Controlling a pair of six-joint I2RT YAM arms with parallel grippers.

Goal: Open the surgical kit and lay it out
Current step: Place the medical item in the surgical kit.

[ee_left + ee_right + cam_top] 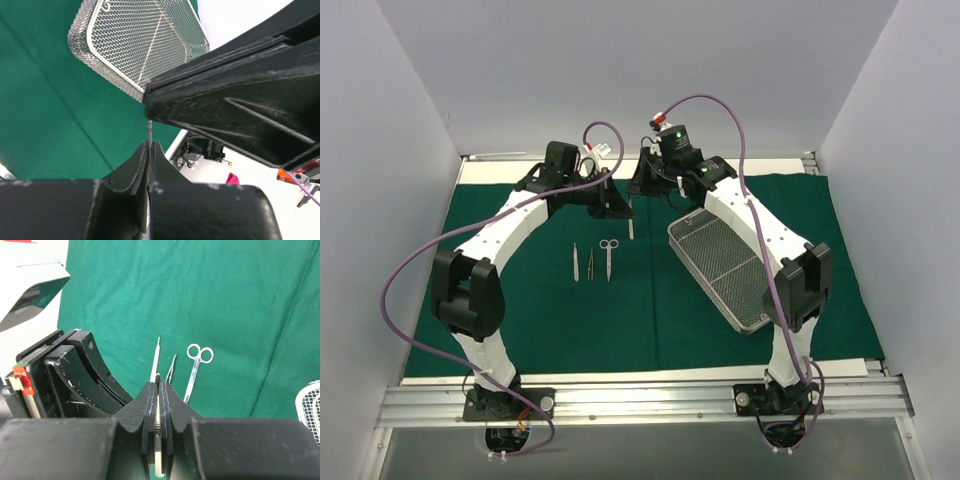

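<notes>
White enclosure walls (620,70) are surrounding the table (620,378), and a dark green drape (540,320) is lying spread flat over most of it.

1. The wire-mesh tray (720,265) is resting on the drape at an angle, with the right arm's forearm passing above it.
2. Three instruments are lying on the drape to the left of the tray, side by side and apart from one another. The scissors (609,257) are nearest the tray, with the ring handles pointing away from the arm bases. A slim pair of tweezers (590,263) is lying next. A second pair of tweezers (575,262) is lying farthest from the tray.
3. Both hands are meeting beyond the tray's far left corner, above the drape.
4. The left hand (149,152) is clenching its fingers on the steel shaft of a thin instrument (631,224).
5. The right hand (158,390) is clenching on a slim, pale handle. In the left wrist view the shaft is running straight up to the right hand, so both hands appear to be gripping the same instrument.
6. Seen from overhead, this instrument is hanging clear of the tray, just left of its far corner.
</notes>
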